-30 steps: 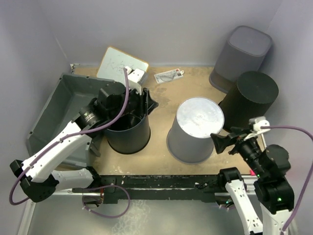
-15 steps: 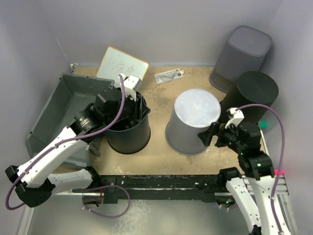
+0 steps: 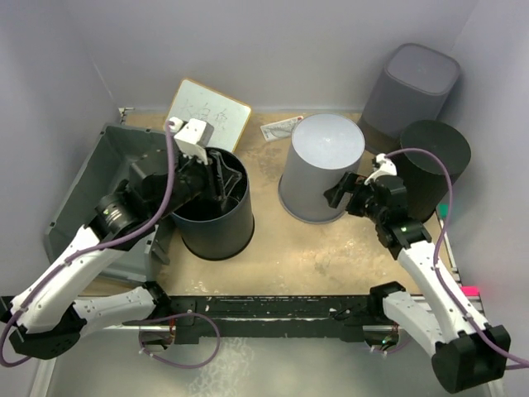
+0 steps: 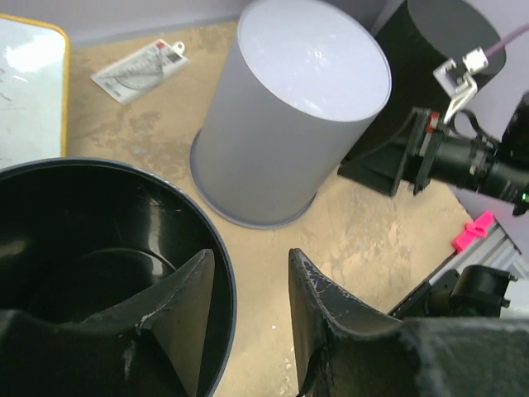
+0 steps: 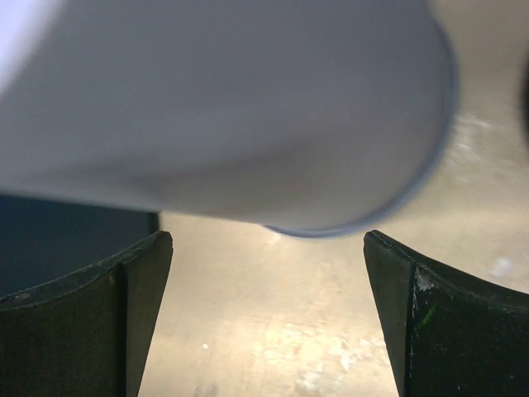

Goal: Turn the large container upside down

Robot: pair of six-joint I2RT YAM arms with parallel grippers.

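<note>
The large container (image 3: 89, 178) is a wide grey tub at the far left of the top view, tilted against the left wall with its open side showing. My left arm partly covers its near corner. My left gripper (image 3: 223, 178) (image 4: 252, 256) is open and hovers over the mouth of an upright black bucket (image 3: 215, 217) (image 4: 99, 248), with a gap showing. My right gripper (image 3: 335, 194) (image 5: 269, 240) is wide open, right at the side of an upside-down grey bucket (image 3: 321, 165) (image 5: 223, 107).
An upside-down black bucket (image 3: 434, 157) and a tall dark-grey bin (image 3: 413, 83) stand at the back right. A small whiteboard (image 3: 208, 112) leans at the back wall, with a printed card (image 3: 281, 126) beside it. Walls close in on the left, back and right.
My right arm has reached forward and the grey bucket has slid toward the back. My left arm has shifted left over the black bucket. The tub has not moved.
</note>
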